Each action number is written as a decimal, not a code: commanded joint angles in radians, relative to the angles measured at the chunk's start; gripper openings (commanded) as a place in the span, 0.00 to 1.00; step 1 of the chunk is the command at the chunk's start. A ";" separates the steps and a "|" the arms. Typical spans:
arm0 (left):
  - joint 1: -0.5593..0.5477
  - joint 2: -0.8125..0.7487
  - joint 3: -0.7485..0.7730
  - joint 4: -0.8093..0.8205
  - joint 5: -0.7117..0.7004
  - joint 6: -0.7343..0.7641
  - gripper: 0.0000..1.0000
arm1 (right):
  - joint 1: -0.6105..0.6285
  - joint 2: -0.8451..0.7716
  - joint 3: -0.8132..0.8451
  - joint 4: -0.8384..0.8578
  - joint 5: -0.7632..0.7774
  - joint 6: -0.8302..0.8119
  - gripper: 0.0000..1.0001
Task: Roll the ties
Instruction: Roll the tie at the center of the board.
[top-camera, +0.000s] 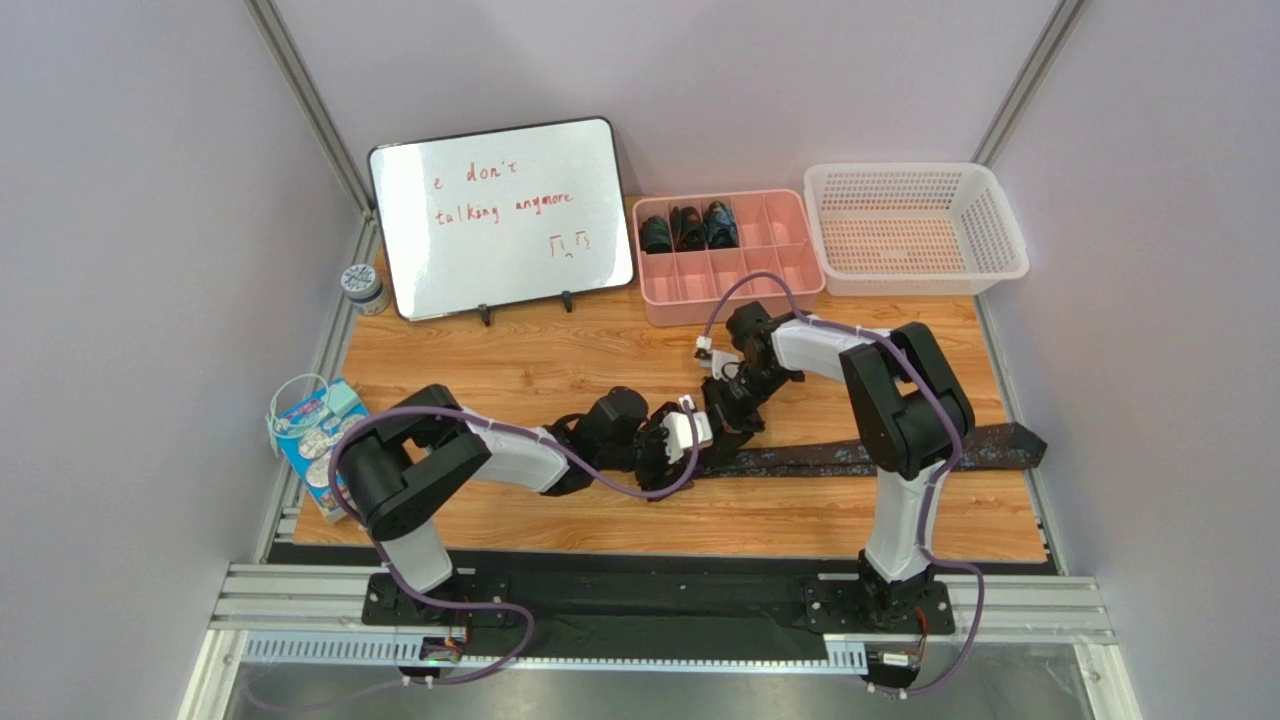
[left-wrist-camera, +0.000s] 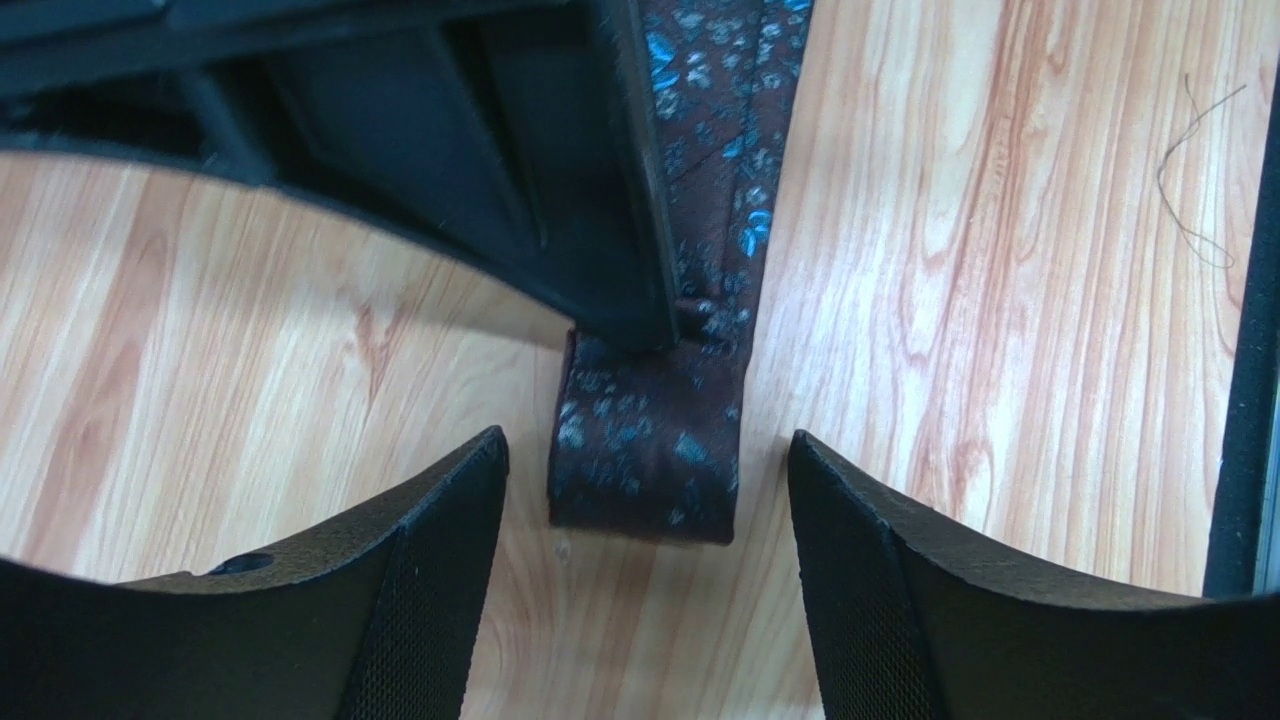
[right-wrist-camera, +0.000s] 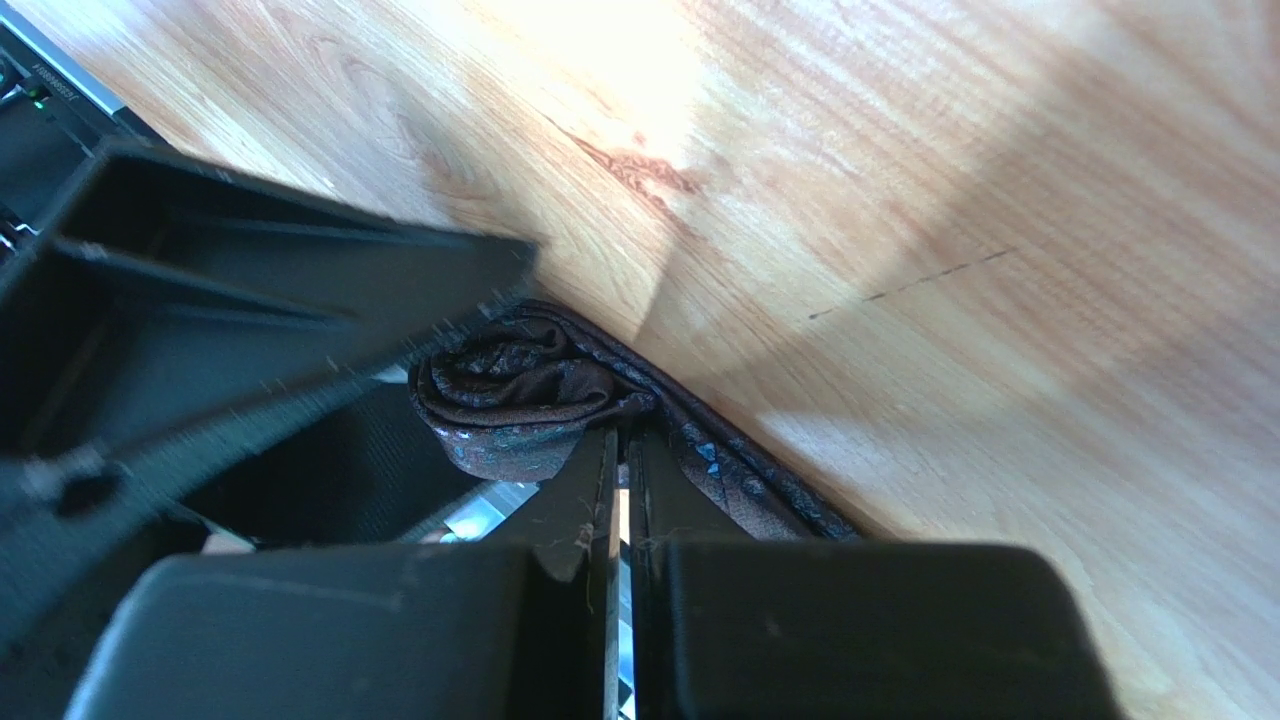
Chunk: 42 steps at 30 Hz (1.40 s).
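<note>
Three rolled ties (top-camera: 688, 228) sit in the pink tray (top-camera: 729, 197), upper centre. The fourth tie (top-camera: 902, 455) stretches across the table (top-camera: 526, 360), barely coiled: left hand (left-wrist-camera: 646, 446) released astride the coil, right hand (right-wrist-camera: 621, 458) clenched against it.

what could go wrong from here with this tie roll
The roll looks loose; the open left hand straddles it without touching, so it may unwind if the shut right hand, pressing beside it, lifts.
Most of the tie lies flat and long, so rolling could drift crooked.
</note>
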 joint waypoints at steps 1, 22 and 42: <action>0.028 -0.005 -0.082 0.026 -0.013 -0.040 0.74 | -0.005 0.053 -0.002 0.065 0.160 -0.050 0.00; 0.044 0.089 -0.067 0.172 0.125 0.000 0.27 | -0.016 0.085 0.018 0.065 0.106 -0.050 0.00; 0.017 0.079 0.116 -0.296 -0.002 0.075 0.20 | -0.099 -0.163 -0.129 0.231 -0.201 0.163 0.44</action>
